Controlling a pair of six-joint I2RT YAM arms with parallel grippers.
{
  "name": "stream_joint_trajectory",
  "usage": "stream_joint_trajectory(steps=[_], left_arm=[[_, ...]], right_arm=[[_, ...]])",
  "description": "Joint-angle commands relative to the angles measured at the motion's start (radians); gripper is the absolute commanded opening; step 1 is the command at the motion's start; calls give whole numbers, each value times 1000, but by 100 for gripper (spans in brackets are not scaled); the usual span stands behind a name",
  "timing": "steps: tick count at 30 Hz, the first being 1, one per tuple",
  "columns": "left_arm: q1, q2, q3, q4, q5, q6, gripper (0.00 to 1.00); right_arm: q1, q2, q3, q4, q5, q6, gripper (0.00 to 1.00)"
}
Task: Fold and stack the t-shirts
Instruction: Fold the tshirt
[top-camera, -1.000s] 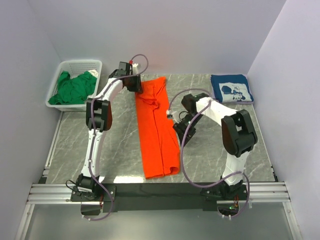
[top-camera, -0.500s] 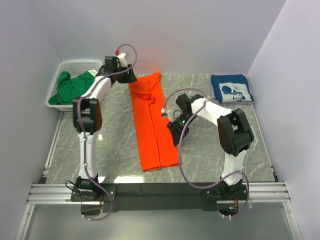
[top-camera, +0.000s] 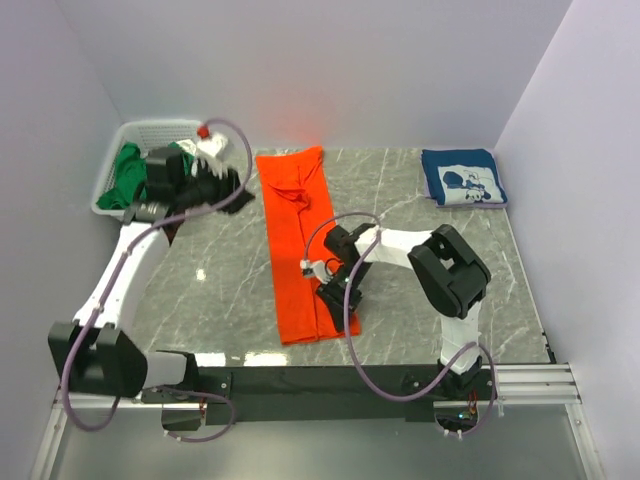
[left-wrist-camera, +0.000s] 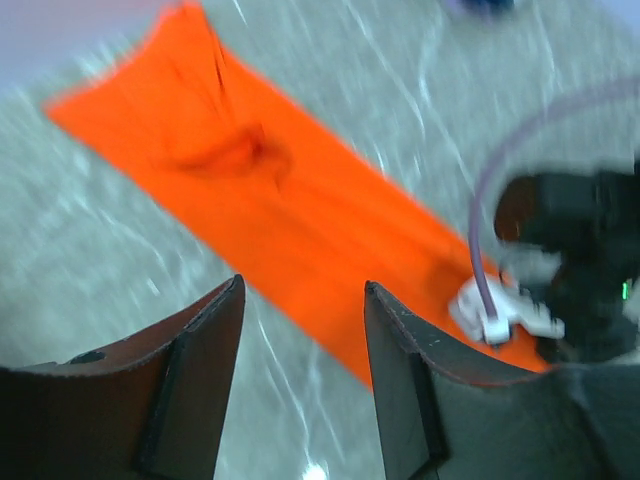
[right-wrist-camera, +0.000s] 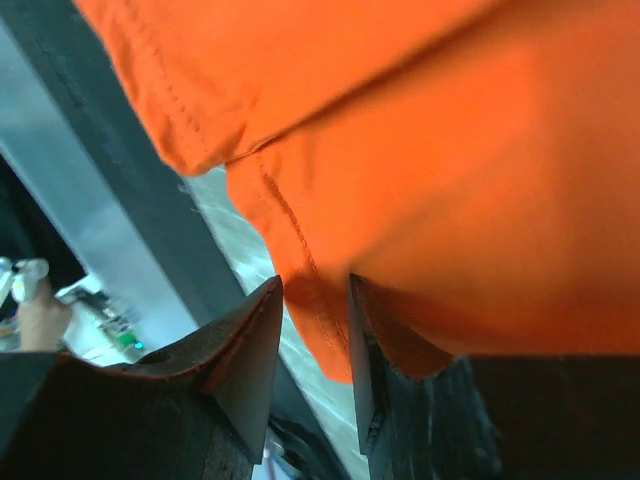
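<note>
The orange t-shirt (top-camera: 296, 240) lies on the table as a long narrow strip, folded lengthwise, running from the back toward the near edge. My left gripper (top-camera: 238, 188) hovers left of its far end, open and empty; in its wrist view (left-wrist-camera: 304, 283) the shirt (left-wrist-camera: 280, 200) lies ahead over grey marble. My right gripper (top-camera: 331, 292) sits low at the shirt's near right edge. Its fingers (right-wrist-camera: 315, 279) stand slightly apart, with the hem of the orange cloth (right-wrist-camera: 420, 150) showing in the gap, not pinched. The navy t-shirt (top-camera: 460, 177) lies folded at the back right. The green t-shirt (top-camera: 132, 178) is bunched in the basket.
A white lattice basket (top-camera: 150, 130) stands at the back left corner. Purple cables loop over both arms. The right arm's wrist (left-wrist-camera: 580, 260) shows at the right of the left wrist view. A black rail runs along the table's near edge (top-camera: 300, 378).
My left gripper let go of the orange shirt's far end and swung away to the left. The shirt shifted left. My right gripper slid toward the near end along the shirt's right edge.
</note>
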Motion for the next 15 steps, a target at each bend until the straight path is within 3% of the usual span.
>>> stream_joint_trajectory(steps=[1,6,9,12,15], left_arm=[[2,-99,-140,-118,88,159,57],[-9,-263,-283,-317,182,413,57],[-57,-353,-356,-406,177,607,57],[-199,-452,-462,-465,105,712,57],[-352,-544,-585,-398,38,709,57]], right_arm=[[84,-19,-33,93,-30,57,40],[101,-91,-16,127,-4,68,43],[96,-249,-63,136,126,10,45],[99,-482,-177,202,253,-83,52],[133,-711,-330,320,335,-195,59]])
